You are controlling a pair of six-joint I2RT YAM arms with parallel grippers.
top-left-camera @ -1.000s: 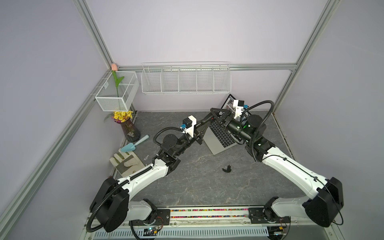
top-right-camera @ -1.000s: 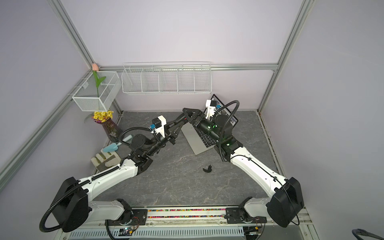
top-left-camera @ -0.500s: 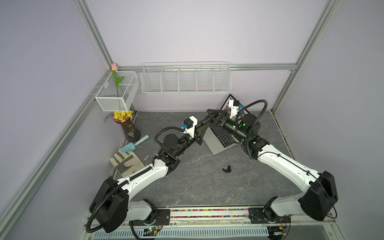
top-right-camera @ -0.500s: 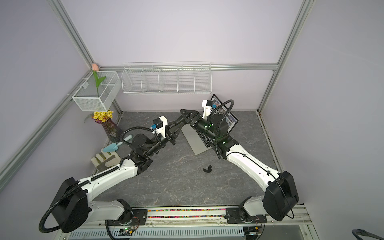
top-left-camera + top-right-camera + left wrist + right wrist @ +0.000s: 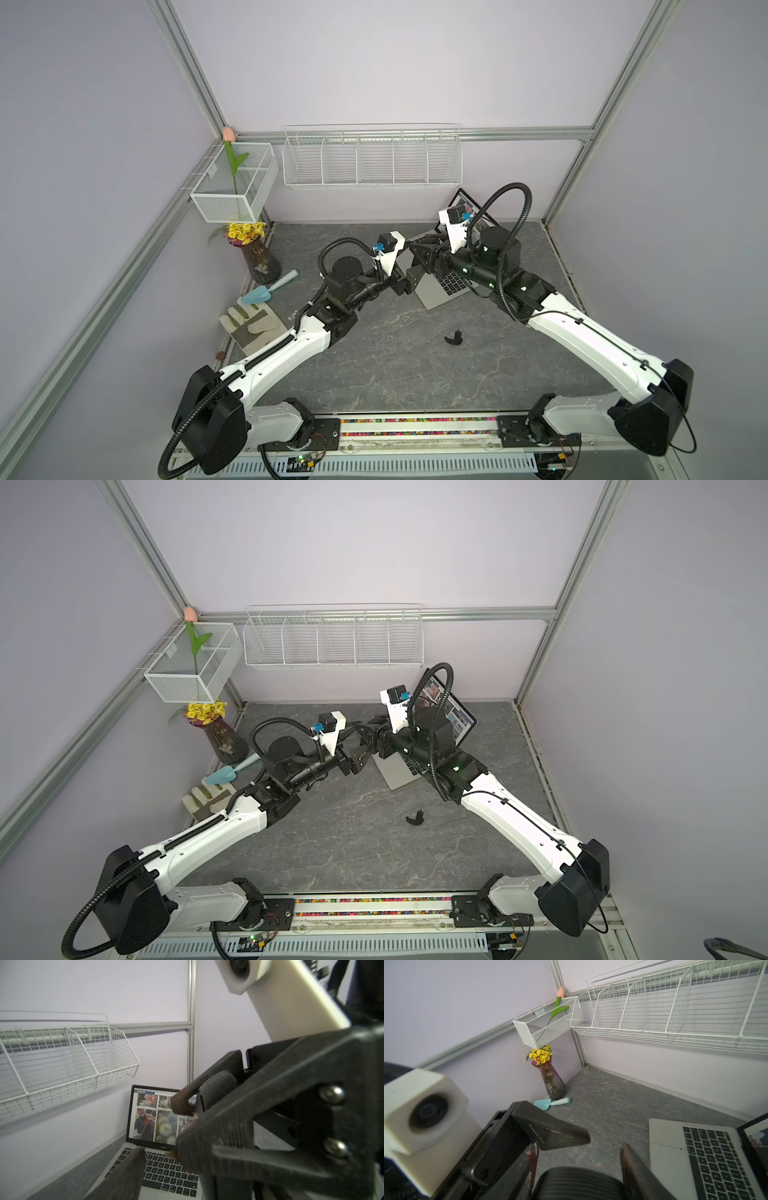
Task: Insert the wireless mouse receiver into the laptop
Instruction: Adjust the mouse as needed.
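- The right fingers (image 5: 635, 1172) are clenched on a ribbed black lump (image 5: 579, 1182). It sits deep between them, not at the tips.
- The left fingers (image 5: 124, 1180) are released and spread. Laptop keys show through the gap.
- In both top views the two pairs meet almost tip to tip at frame centre, over the left edge of the laptop (image 5: 436, 296). I cannot tell whether they touch.
- The receiver is too small or too hidden to make out in any view.
- The laptop stands open on the worktop (image 5: 395, 374), right of centre, with a photo grid on its screen.
- In the top views the right arm lies across most of the keyboard. In the left wrist view a right finger covers the screen's right part.
- A curved black piece (image 5: 455, 337) lies alone lower in the frame, well apart from both pairs.
- At frame left are a vase (image 5: 259, 262), a trowel (image 5: 266, 291) and a glove (image 5: 249, 326). A wire rack (image 5: 370, 162) hangs on the back wall.
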